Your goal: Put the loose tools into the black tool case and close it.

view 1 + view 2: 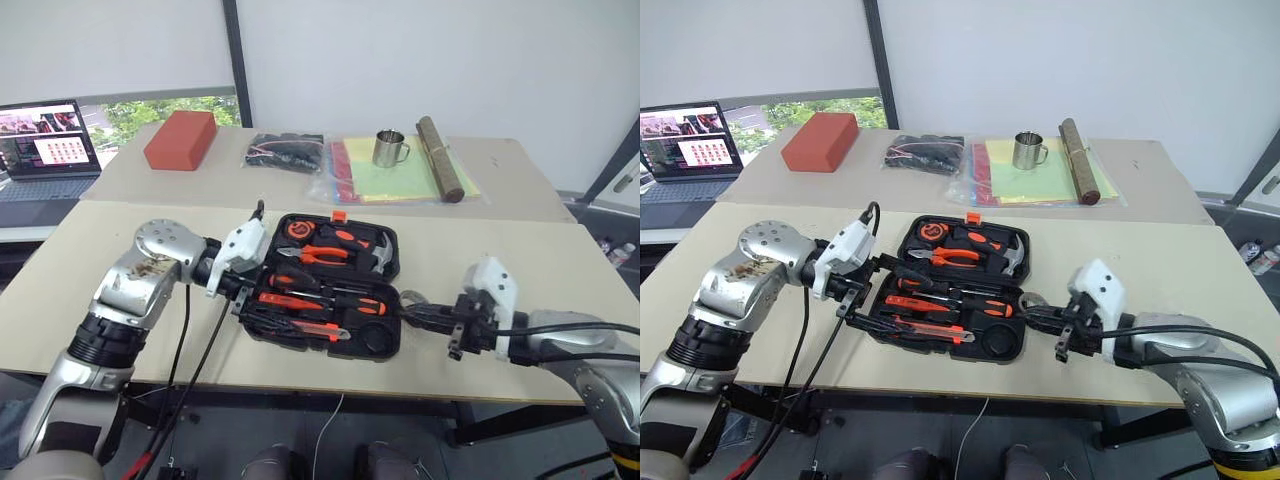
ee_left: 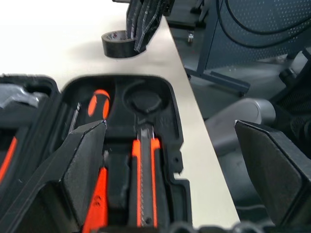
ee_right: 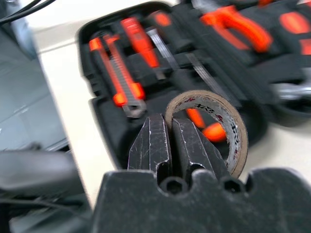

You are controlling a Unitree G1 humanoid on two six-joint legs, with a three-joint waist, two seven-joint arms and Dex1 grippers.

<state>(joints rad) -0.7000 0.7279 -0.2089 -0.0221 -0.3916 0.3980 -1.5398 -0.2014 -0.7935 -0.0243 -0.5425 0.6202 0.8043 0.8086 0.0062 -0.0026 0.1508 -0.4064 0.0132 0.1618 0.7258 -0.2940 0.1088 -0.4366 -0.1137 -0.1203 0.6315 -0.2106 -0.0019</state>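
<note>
In the eye views the black case [image 1: 325,285] lies open on the pale table [image 1: 520,270], near its front edge, with screwdrivers [image 1: 325,297] and the knife [image 1: 300,325] already bedded in the near half and pliers and a hammer in the far half. The left gripper [image 1: 855,290] sits at the case's left end with its jaws spread wide and nothing between them. The right gripper [image 1: 425,318] comes in from the case's right end, jaws pinched nearly together on the wall of the tape roll [image 1: 410,298], just beside the case's right edge. The left wrist view looks along the case's near half: matte, textured black plastic with moulded slots, the knife [image 2: 146,184] with orange trim in its groove, an orange-black handle [image 2: 98,104] alongside, and a round, empty well [image 2: 142,98] at the end, which looks made for the roll; the roll [image 2: 116,42] rests on or just over the table beyond it, held by the right gripper's dark fingers [image 2: 143,22]. The right wrist view shows the roll [image 3: 214,127] as a thin hoop with a printed cardboard core, one wall nipped between the scuffed fingers [image 3: 153,145]. The roll should probably be carried flat over that well and lowered squarely, since such a narrow pinch could let it swing or slip.
</note>
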